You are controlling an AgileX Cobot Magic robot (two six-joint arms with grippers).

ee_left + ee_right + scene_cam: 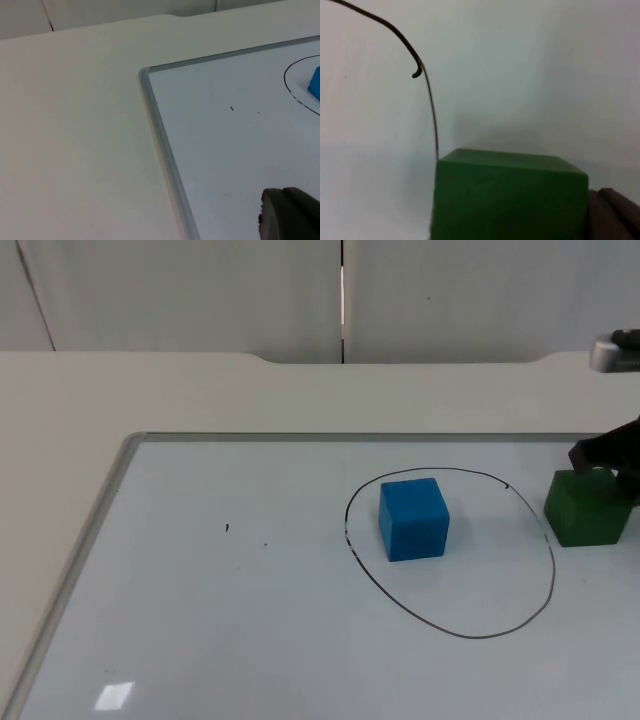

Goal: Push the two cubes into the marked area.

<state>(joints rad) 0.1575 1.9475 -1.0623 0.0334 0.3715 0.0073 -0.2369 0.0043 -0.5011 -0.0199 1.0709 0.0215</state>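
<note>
The counter [150,390] is white and carries a whiteboard [250,640] with a grey metal rim; the board's far-left corner shows in the left wrist view [145,74]. On the board a black oval [552,580] is drawn by hand, its line ending in a small hook near the far right side [417,72].

The blue cube [413,518] sits inside the oval, in its left half, close to the line on that side but apart from it. It stands flat, turned slightly with one upright face toward the camera; being a cube it has no long axis. One of its corners shows in the left wrist view [315,82].

The green cube [587,508] stands flat on the board just outside the oval's right side, its left face next to the line; in the right wrist view [510,200] its lower left edge lies right at the line. Its faces run roughly square to the board's far rim.

The right tool [603,455] is at the right edge of the top view, down at the far right side of the green cube and touching or nearly touching it. Its jaws are together.

The left tool [287,215] waits above the board's left part, well apart from both cubes; its jaws are together too.
</note>
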